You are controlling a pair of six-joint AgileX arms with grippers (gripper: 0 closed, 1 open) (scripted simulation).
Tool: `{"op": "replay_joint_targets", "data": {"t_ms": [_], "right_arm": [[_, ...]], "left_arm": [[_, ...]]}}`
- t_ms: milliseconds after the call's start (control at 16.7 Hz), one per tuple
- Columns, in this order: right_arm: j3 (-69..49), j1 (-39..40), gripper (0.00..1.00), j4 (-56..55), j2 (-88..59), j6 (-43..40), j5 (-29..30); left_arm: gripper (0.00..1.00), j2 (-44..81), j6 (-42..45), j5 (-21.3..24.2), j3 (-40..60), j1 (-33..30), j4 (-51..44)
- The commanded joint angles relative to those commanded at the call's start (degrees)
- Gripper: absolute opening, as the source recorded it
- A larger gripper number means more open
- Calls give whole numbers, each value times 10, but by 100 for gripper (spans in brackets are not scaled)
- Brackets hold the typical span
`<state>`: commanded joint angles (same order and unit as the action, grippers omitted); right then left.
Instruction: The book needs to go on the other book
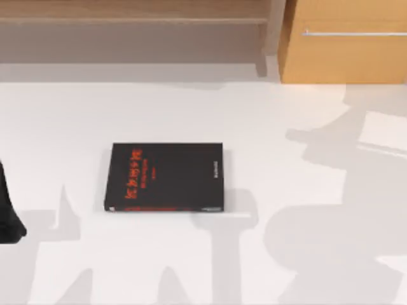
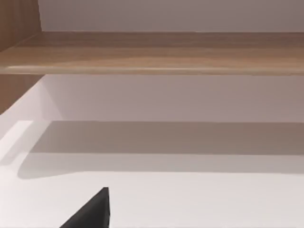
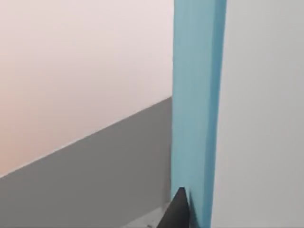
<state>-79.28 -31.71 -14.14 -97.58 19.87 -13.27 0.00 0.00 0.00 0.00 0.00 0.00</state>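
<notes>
A flat light blue-teal book [image 3: 195,109] stands closest to the right wrist camera, seen edge-on as a tall blue band. A dark finger [image 3: 178,211] of the right hand touches its near edge; how firmly the book is held, or how far that hand is open, cannot be told from this view.

In the top view, the flat black book with red lettering on its cover and spine edge [image 1: 166,176] lies alone on the white desk [image 1: 299,108], a little left of centre, its spine edge toward the near side. Nothing rests on its cover and nothing stands beside it; only grey shadows cross the desk around it, heaviest at the right.

The left arm [image 1: 9,213] is a dark shape at the desk's left edge, well apart from the black book. A dark fingertip [image 2: 92,211] of the left hand shows in the left wrist view; whether that hand is open cannot be told.

Behind the desk run a low wooden shelf [image 1: 133,20] and, to its right, an orange-brown wooden cabinet with a metal bar handle [image 1: 346,57].
</notes>
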Motion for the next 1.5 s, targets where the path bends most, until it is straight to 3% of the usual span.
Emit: {"op": "replay_joint_targets", "data": {"t_ms": [300,600,1140,1500], "right_arm": [[88,9,0,126,96,186,119],[135,120,0,226,106,408,246],[89,518,0,292,-59,829,462],[22,791,0,287,-196,1062,586]], "left_arm": [[100,0,0,0,0,0,0],[100,0,0,0,0,0,0],[100,0,0,0,0,0,0],[100,0,0,0,0,0,0]]}}
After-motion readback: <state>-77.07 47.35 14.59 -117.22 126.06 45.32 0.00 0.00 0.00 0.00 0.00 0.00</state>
